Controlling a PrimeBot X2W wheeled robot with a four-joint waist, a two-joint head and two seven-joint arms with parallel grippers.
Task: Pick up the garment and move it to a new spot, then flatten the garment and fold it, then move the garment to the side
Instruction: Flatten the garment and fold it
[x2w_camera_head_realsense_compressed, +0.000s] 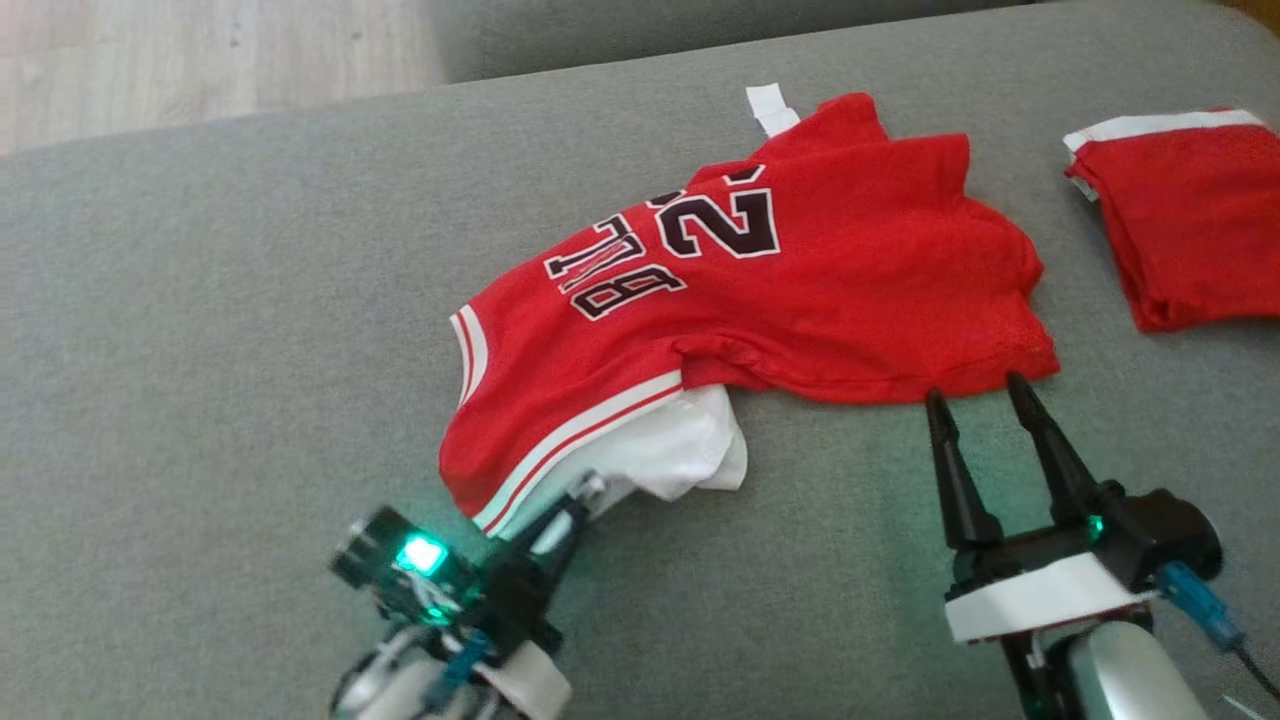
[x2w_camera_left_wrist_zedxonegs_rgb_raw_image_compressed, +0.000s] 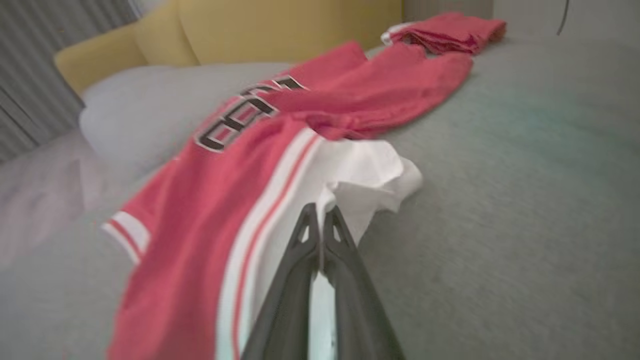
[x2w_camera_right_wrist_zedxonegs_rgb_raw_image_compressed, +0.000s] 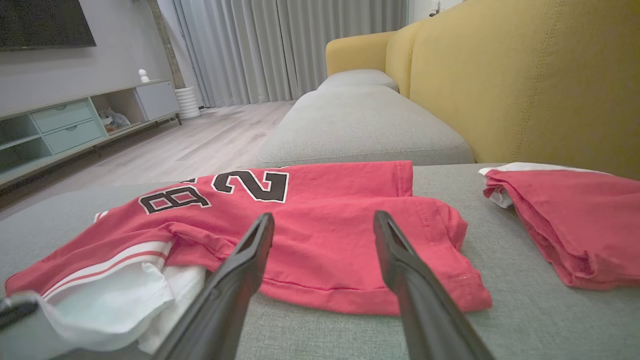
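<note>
The garment (x2w_camera_head_realsense_compressed: 800, 290), a red mesh jersey with black lettering and striped trim, lies rumpled on the grey sofa seat (x2w_camera_head_realsense_compressed: 200, 350). Its white panel (x2w_camera_head_realsense_compressed: 680, 450) bunches at the near edge. My left gripper (x2w_camera_head_realsense_compressed: 590, 492) is shut on that white-and-striped corner; in the left wrist view its fingers (x2w_camera_left_wrist_zedxonegs_rgb_raw_image_compressed: 320, 235) pinch the white cloth of the garment (x2w_camera_left_wrist_zedxonegs_rgb_raw_image_compressed: 240, 165). My right gripper (x2w_camera_head_realsense_compressed: 978, 392) stands open just short of the red hem, touching nothing. In the right wrist view its fingers (x2w_camera_right_wrist_zedxonegs_rgb_raw_image_compressed: 260, 240) frame the garment (x2w_camera_right_wrist_zedxonegs_rgb_raw_image_compressed: 325, 225).
A second red garment (x2w_camera_head_realsense_compressed: 1190, 220) with white trim lies folded at the right of the seat, also the folded red garment (x2w_camera_right_wrist_zedxonegs_rgb_raw_image_compressed: 565, 220). A yellow sofa back (x2w_camera_right_wrist_zedxonegs_rgb_raw_image_compressed: 525, 85) rises behind. Wooden floor (x2w_camera_head_realsense_compressed: 200, 60) lies beyond the far edge. Bare seat spreads to the left.
</note>
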